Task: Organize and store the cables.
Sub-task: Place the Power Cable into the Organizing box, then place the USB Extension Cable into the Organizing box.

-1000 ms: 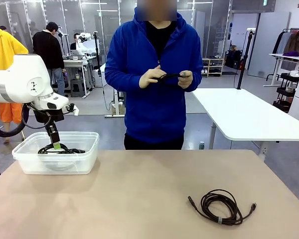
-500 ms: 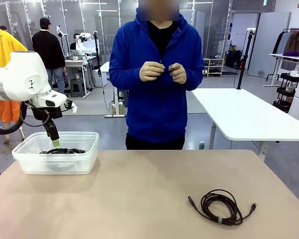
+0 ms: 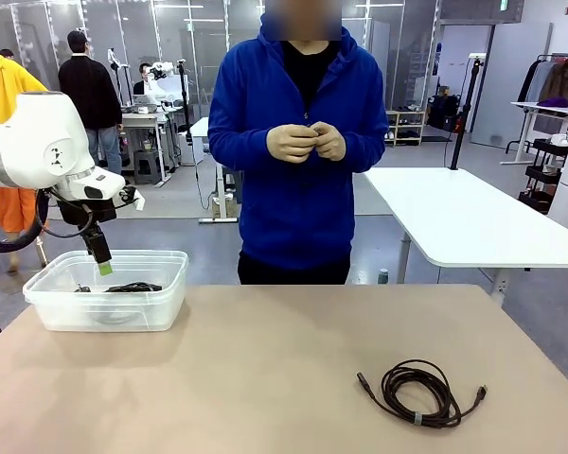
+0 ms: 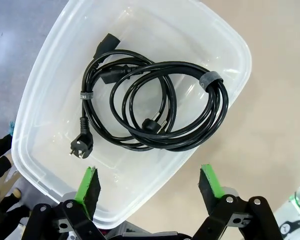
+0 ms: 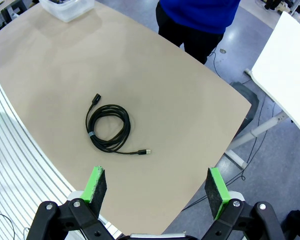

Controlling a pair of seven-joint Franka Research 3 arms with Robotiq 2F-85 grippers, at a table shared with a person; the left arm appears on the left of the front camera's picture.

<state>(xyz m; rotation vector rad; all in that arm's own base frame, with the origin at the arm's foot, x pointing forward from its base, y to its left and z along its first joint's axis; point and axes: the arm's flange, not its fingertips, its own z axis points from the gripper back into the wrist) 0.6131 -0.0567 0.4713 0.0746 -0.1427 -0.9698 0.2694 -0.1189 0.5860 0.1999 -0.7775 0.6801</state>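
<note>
Left gripper (image 4: 149, 179) hangs wide open over two cables (image 4: 155, 107) in the bin (image 4: 230, 45); right gripper (image 5: 157, 182) likewise over a lone cable (image 5: 108, 127).

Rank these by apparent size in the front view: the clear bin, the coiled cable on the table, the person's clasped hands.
1. Clear bin, largest.
2. Coiled cable on the table, close behind; it lies nearer the camera, which flatters it.
3. Person's clasped hands, smallest, and farthest off.

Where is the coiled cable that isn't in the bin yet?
In the front view, the loose cable lies flat on the table, on the robot's right side near the near edge. It is well apart from the clear bin at the far left.
</note>
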